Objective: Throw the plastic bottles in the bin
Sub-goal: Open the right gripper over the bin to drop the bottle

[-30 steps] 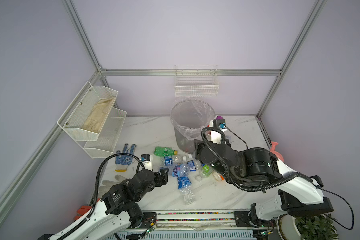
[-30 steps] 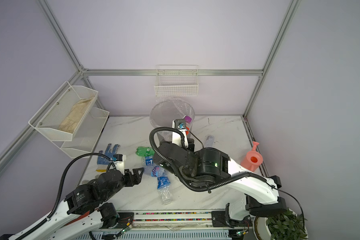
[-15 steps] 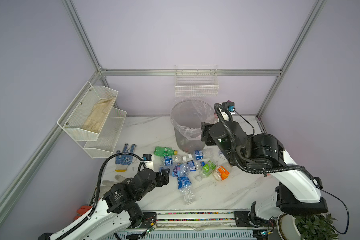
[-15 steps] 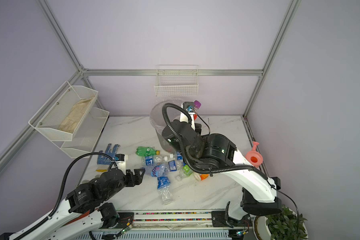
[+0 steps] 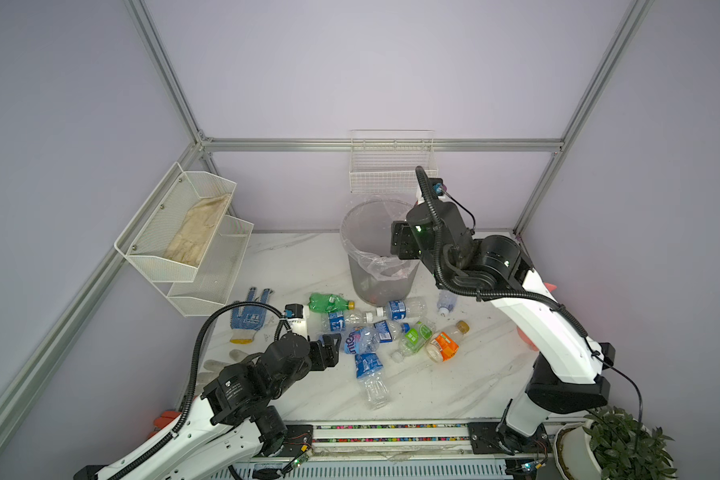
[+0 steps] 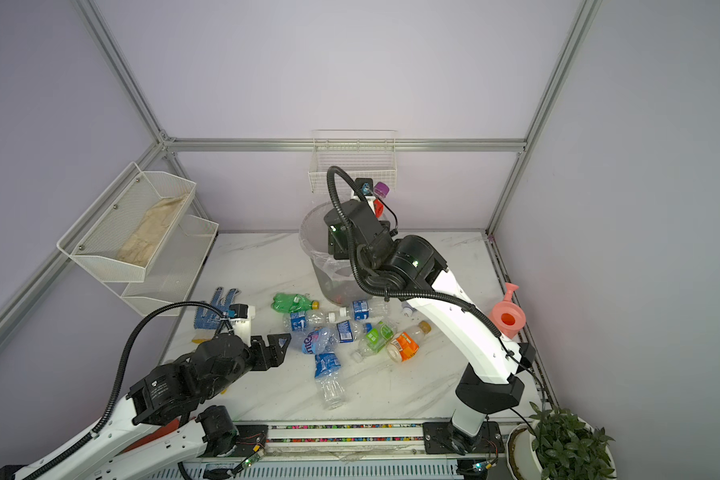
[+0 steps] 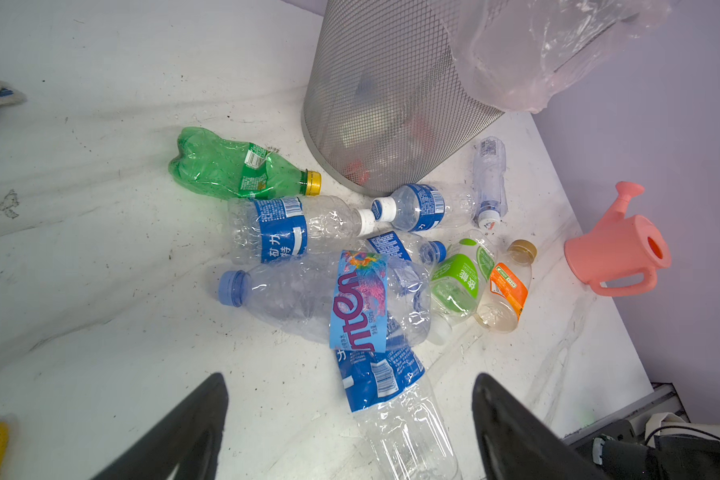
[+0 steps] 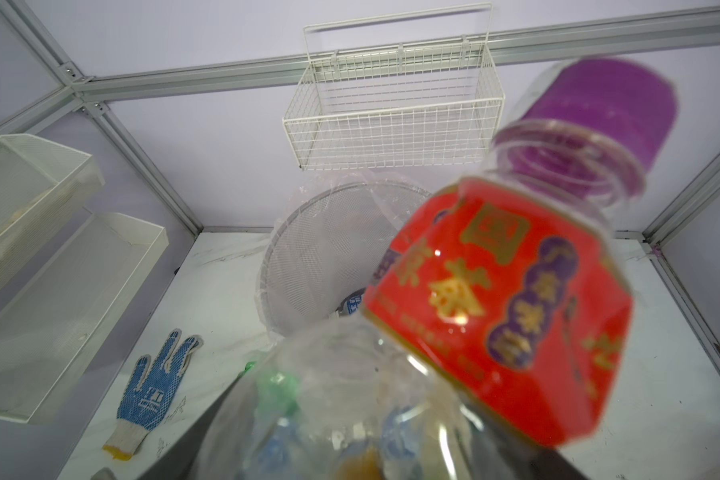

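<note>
Bottle aloft on the right: right jaws clamp a clear plastic bottle with red label and purple cap (image 8: pixel 504 291), high by the rim of the round grey mesh bin lined with a clear bag (image 5: pixel 375 286). Meanwhile left jaws gape wide, empty, low beside the heap of crushed plastic bottles (image 5: pixel 366 338) lying on the white marble table (image 5: pixel 454 386) before the bin.

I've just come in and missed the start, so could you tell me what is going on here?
The robot is clearing bottles into the bin. The right gripper holds a red-label bottle raised near the bin's rim, not yet dropped. The left gripper hangs open, low by the pile of about nine bottles lying on the table in front of the bin. At least one bottle already lies inside.
</note>
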